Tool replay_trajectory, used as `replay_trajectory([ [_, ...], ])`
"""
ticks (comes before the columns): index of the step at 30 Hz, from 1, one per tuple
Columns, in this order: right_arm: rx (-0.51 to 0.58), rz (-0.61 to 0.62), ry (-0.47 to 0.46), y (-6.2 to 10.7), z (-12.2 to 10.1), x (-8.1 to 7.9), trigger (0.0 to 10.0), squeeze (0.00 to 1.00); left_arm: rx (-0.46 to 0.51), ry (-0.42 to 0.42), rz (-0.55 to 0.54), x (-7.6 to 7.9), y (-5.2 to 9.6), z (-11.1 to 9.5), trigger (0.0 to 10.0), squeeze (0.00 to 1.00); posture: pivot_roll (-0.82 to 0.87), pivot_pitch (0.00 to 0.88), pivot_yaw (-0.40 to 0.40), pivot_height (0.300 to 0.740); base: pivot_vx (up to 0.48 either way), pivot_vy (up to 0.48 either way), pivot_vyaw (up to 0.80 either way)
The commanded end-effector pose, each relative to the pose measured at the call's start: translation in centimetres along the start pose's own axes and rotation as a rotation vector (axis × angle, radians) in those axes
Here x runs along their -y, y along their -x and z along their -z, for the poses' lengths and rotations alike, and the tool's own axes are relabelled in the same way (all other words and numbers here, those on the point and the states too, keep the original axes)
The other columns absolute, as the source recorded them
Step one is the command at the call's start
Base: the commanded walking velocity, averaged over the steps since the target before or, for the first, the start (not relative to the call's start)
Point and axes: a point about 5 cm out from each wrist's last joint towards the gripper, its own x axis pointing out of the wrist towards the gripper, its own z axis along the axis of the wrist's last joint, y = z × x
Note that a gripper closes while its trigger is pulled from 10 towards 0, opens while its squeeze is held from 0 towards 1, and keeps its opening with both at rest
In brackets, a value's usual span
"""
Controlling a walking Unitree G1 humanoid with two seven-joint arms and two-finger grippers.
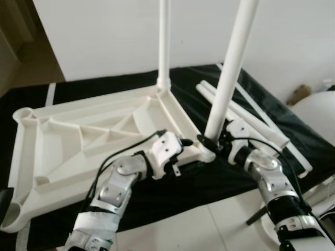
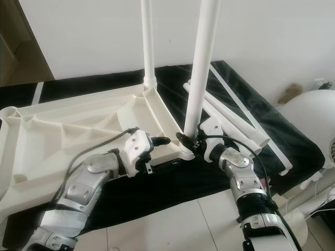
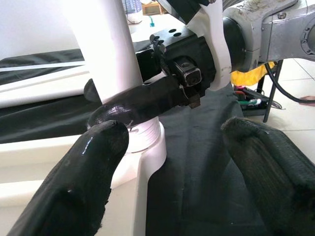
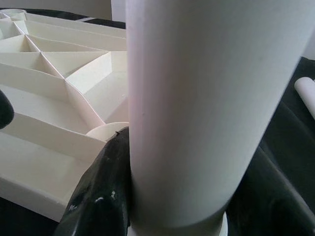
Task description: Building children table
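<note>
**Right gripper clamped on near-corner leg, left gripper open beside it**

Right gripper (image 1: 208, 140) is closed around the base of the near leg (image 1: 230, 73), both black fingers (image 4: 98, 189) pressed against the white tube just above its socket. The leg stands roughly upright, leaning slightly, at the near right corner of the tabletop (image 1: 68, 141).

Left gripper (image 1: 184, 142) sits just beside that same corner, fingers (image 3: 86, 182) spread apart, holding nothing.

Tabletop lies upside down, ribbed underside up, on a black cloth (image 1: 209, 183) over a work table.

Loose legs (image 1: 251, 117) lie on the cloth to the right of the tabletop.

Far leg (image 1: 164, 42) stands upright in the far right corner socket, against the white wall (image 1: 94, 36).
</note>
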Motion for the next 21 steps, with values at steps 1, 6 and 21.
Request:
replay_trajectory([
  [1, -0.061, -0.011, 0.016, 0.4, 0.9, 0.0, 4.0, 0.00, -0.013, -0.005, -0.040, 0.0, -0.1, 0.1, 10.0, 0.00, -0.07, 0.002, 0.001, 0.740, 0.000, 0.000, 0.00],
  [6, -0.057, 0.022, -0.013, 0.4, 1.1, 0.1, 10.0, 0.00, -0.015, -0.004, -0.038, 0.1, 0.0, 0.2, 10.0, 0.00, -0.08, 0.005, 0.001, 0.740, 0.000, 0.000, 0.00],
  [21, 0.019, 0.307, -0.198, 0.1, 0.8, -1.0, 10.0, 0.00, -0.018, 0.009, -0.044, 0.3, 0.2, 0.3, 10.0, 0.00, -0.07, 0.018, -0.009, 0.740, 0.000, 0.000, 0.00],
])
